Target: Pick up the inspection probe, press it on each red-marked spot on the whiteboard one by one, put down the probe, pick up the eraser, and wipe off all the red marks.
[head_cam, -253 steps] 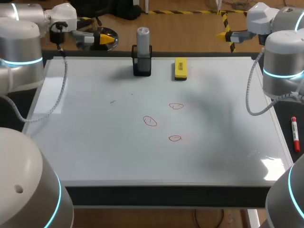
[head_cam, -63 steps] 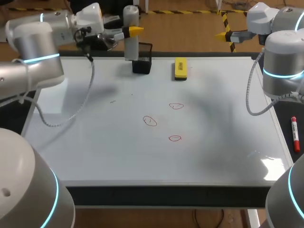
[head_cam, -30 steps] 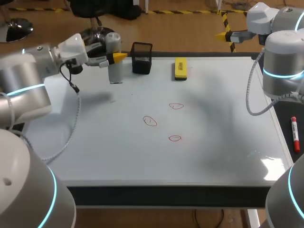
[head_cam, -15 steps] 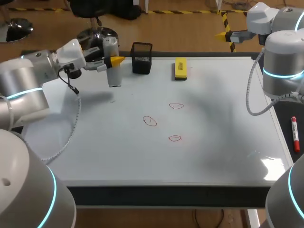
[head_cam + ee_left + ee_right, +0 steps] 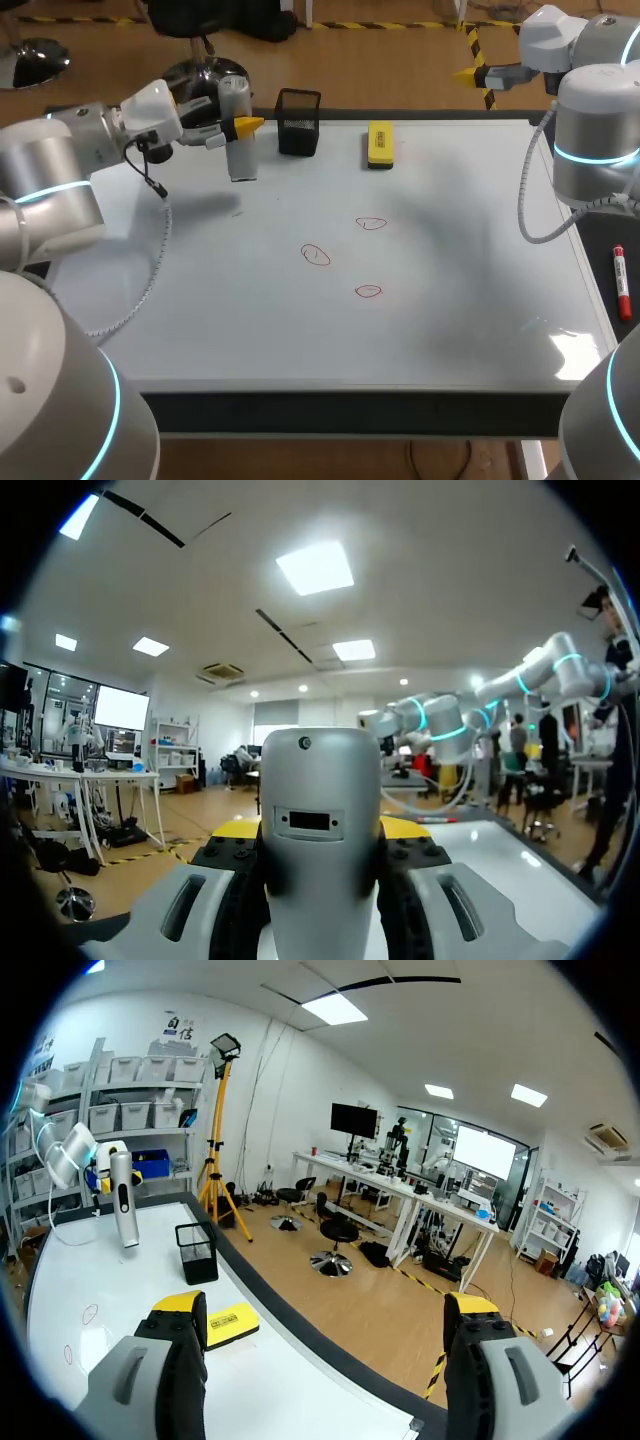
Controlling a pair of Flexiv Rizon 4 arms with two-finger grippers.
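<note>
The left claw (image 5: 240, 127) is clamped on the probe (image 5: 240, 158), a grey cylinder held upright. In the left wrist view both fingers press against its sides, with the yellow tips showing just behind it. In the head view the claw and probe are at the upper left of the frame, over the far left part of the whiteboard (image 5: 300, 340). The probe's lower end is clear of the board.

Just to the right of the probe stands a black mesh cup (image 5: 298, 123), and further right along the far edge lies the yellow eraser (image 5: 380, 144). Three red marks (image 5: 316, 255) sit near the middle of the board, well apart from the probe.

The right claw (image 5: 325, 1310) hangs at the upper right of the frame beyond the board's far edge, its fingers spread wide with nothing between them. A red pen (image 5: 621, 282) lies on the bench (image 5: 350, 412) at the right edge of the frame.
</note>
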